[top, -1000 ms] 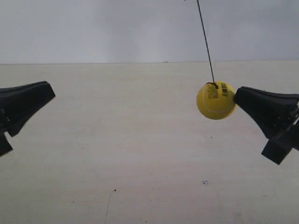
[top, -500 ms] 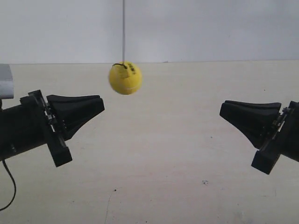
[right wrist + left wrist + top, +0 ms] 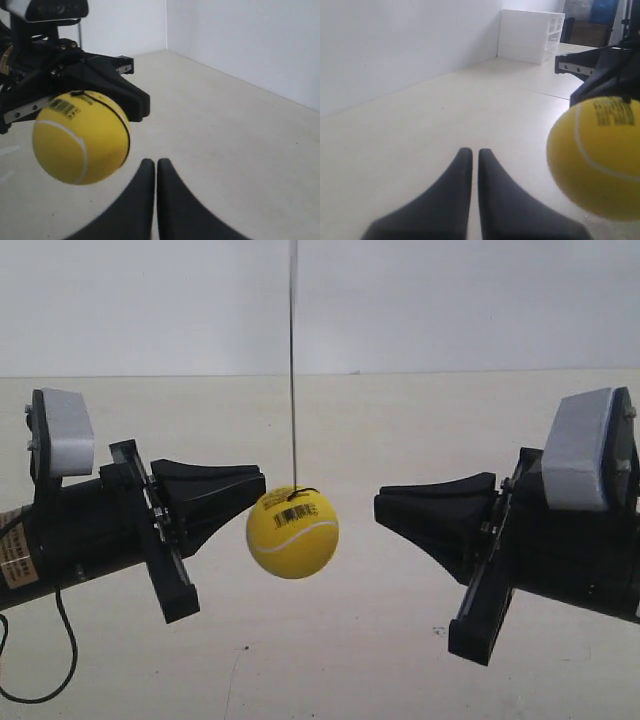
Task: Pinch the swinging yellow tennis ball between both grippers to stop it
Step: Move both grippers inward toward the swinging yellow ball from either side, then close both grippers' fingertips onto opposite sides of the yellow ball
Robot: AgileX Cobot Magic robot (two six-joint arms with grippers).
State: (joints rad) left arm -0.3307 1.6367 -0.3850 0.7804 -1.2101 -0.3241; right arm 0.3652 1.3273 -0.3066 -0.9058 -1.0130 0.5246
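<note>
Ball [image 3: 293, 533] hangs on a thin dark string [image 3: 293, 360] at mid-frame in the exterior view, between the two grippers and clear of the table [image 3: 330, 670]. Barcode print faces the camera, with the white seam curving below it.

Left gripper [image 3: 260, 483] comes in from the left of that frame; its yellow label [image 3: 12, 560] also shows in the right wrist view, which settles which arm it is. Its jaws are pressed together, with only a thin slit between them in the left wrist view [image 3: 471, 152]. The tip meets the ball's upper left outline; contact cannot be confirmed. In the left wrist view the ball [image 3: 597, 160] sits at the right edge of the frame, beside the tips and not in front of them.

Right gripper [image 3: 381, 508] comes in from the right, jaws likewise together [image 3: 151, 162]. A clear gap lies between its tip and the ball. In the right wrist view the ball [image 3: 80, 137] fills the left centre, with the left gripper [image 3: 142, 107] just behind it.
</note>
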